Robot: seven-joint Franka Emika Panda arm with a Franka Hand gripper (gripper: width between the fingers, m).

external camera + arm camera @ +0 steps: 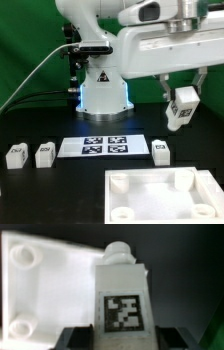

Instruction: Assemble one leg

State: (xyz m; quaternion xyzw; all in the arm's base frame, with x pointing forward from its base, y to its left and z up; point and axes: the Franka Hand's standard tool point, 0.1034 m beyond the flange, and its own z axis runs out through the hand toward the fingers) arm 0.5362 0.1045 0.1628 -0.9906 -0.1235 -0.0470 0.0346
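I've got the gripper (181,96) clamped on a leg (181,110), right of frame, above the black desk (40,190) and white panel (150,176).

You have a matte black tabletop (40,195) across the lower part of the exterior view, and a plain green backdrop (25,30) rises behind it. The marker board (108,147) lies flat near its middle. Your light is bright: white surfaces wash out, and the wrist view looks soft and overexposed.
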